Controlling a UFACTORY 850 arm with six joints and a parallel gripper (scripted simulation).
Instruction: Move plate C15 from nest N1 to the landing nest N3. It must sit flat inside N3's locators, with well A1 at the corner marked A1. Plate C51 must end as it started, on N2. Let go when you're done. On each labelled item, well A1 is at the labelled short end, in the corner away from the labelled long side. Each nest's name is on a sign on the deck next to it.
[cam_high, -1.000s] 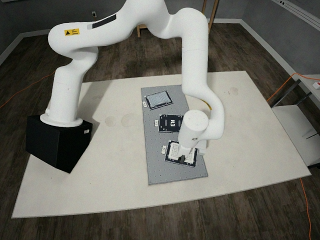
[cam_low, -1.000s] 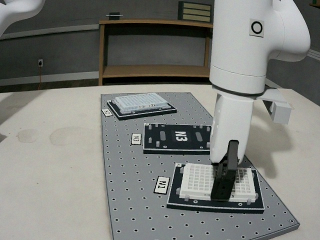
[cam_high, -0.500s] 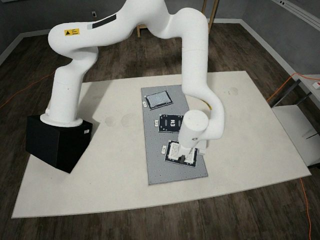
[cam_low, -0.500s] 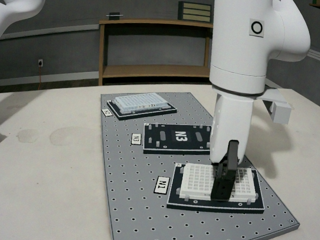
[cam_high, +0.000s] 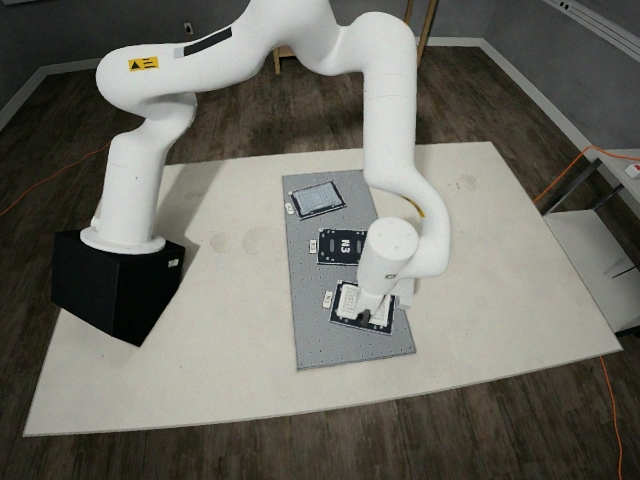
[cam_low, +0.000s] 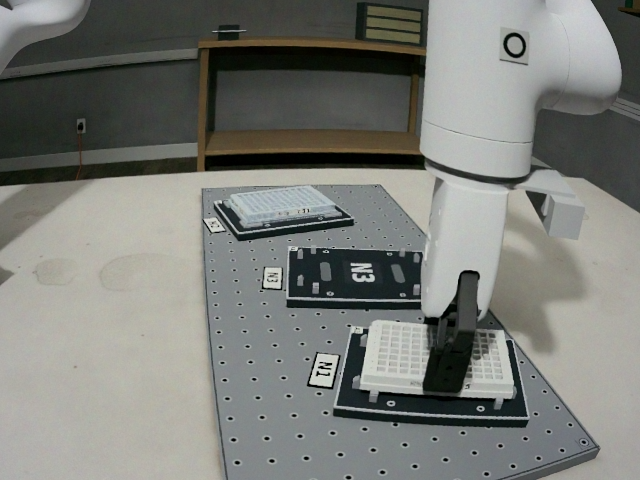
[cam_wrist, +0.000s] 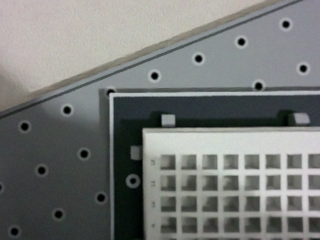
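Plate C15 (cam_low: 398, 356) between the claw's (cam_low: 448, 356) fingers, just above N1 (cam_low: 351, 400).

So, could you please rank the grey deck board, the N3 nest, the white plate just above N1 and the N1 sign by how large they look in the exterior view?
1. Grey deck board
2. N3 nest and white plate: similar; the plate is nearer, so unranked
3. N1 sign
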